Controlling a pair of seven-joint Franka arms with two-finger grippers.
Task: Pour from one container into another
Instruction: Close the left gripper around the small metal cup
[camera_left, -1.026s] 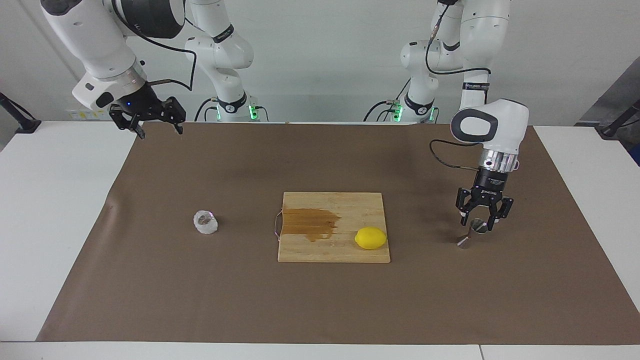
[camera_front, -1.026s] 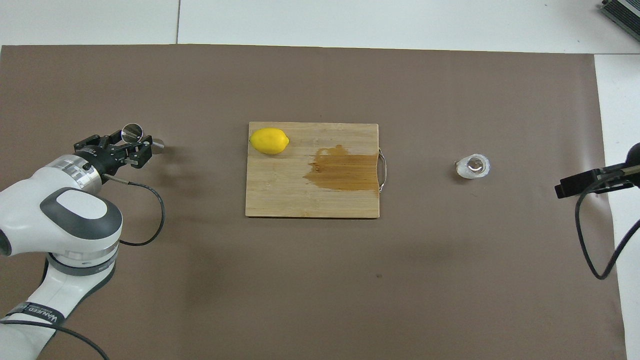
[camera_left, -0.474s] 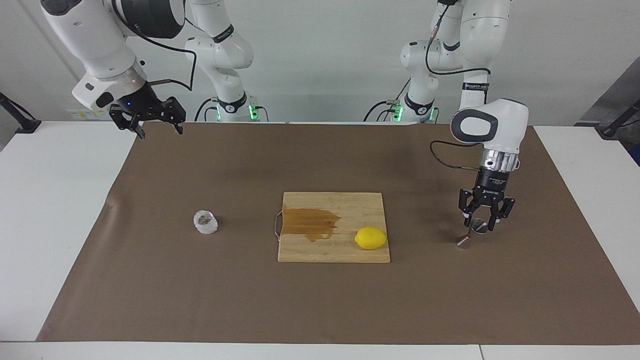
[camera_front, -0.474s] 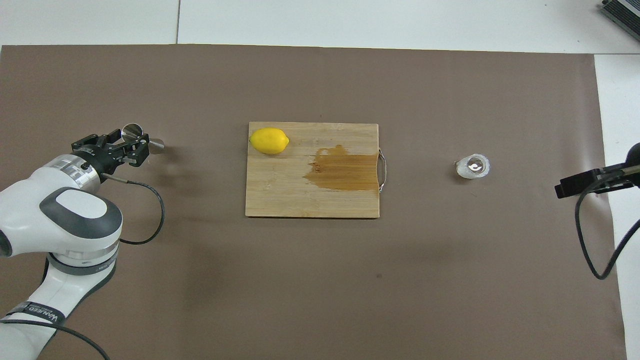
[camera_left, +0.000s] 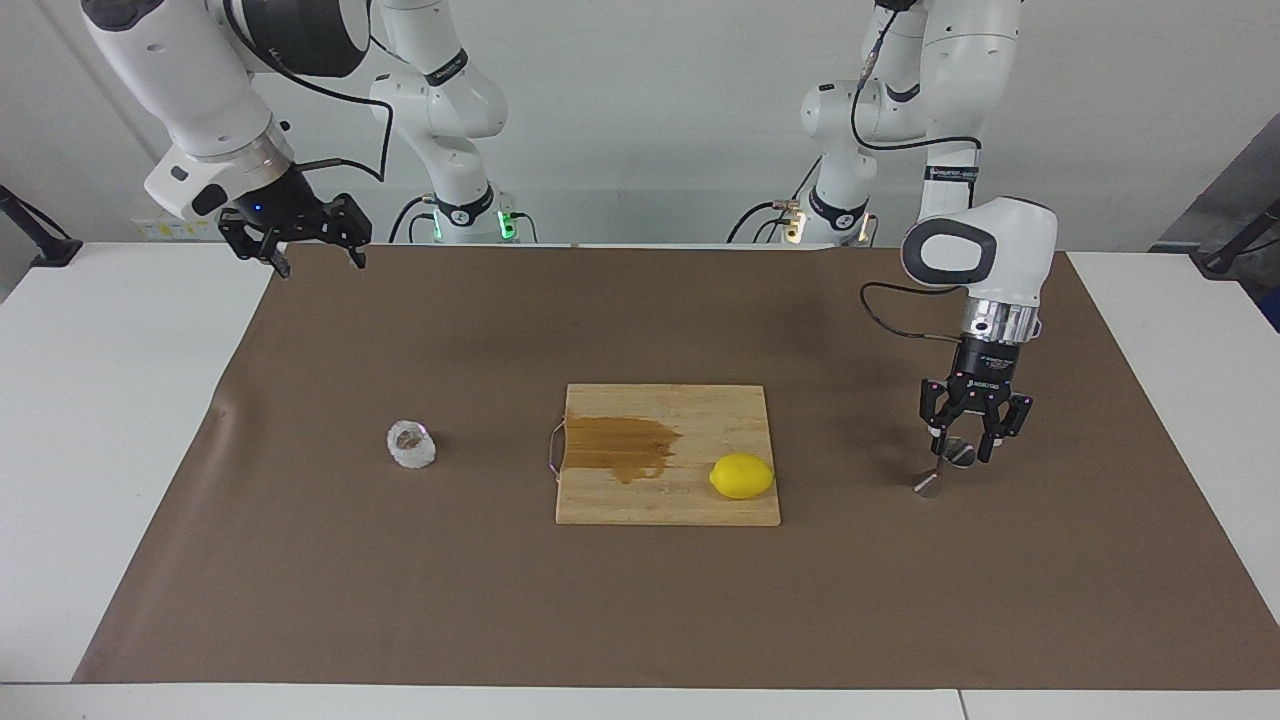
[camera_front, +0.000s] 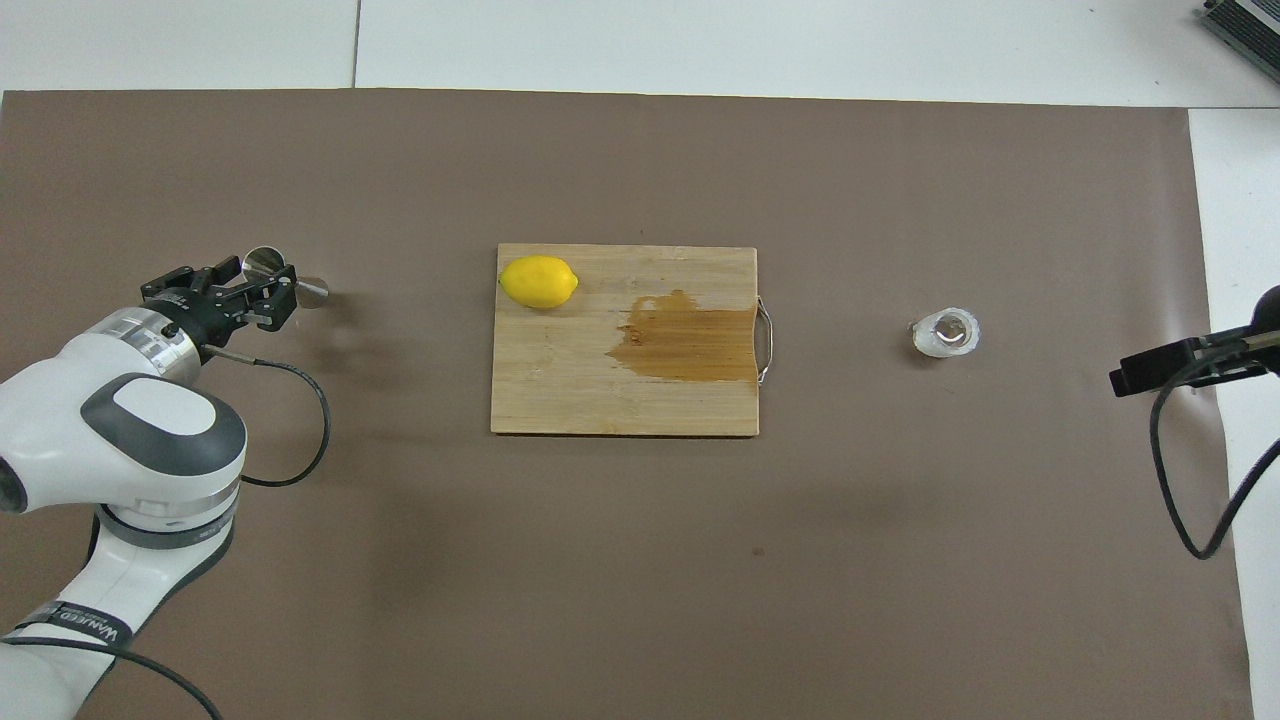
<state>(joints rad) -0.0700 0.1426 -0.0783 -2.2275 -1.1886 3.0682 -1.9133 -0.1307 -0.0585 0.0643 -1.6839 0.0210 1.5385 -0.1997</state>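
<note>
Left gripper is seen, in the facing view, lowered at the left arm's end of the table, its fingers spread apart on either side of the upper rim of the jigger. Whether the fingers touch the steel cannot be told. The jigger is shown as a small shiny hourglass of two cones joined at a narrow waist, upright, with its lower end on the brown mat. The glass cup is seen as a small squat clear cup with a knobbly, frosted surface, standing on the mat toward the right arm's end, well apart from the jigger. Between the two lies a wooden cutting board, marked by a brown wet stain and carrying a lemon at the side nearer the jigger. The right gripper is held high over the mat's corner by the robots, its fingers parted and nothing between them; that arm waits.

From overhead, the left gripper is seen with the jigger at its open fingers, the round steel mouth showing. The cutting board lies mid-table with the lemon on its corner and the stain by its wire handle. The glass cup stands alone on the mat. Only an edge of the right gripper is shown there.
</note>
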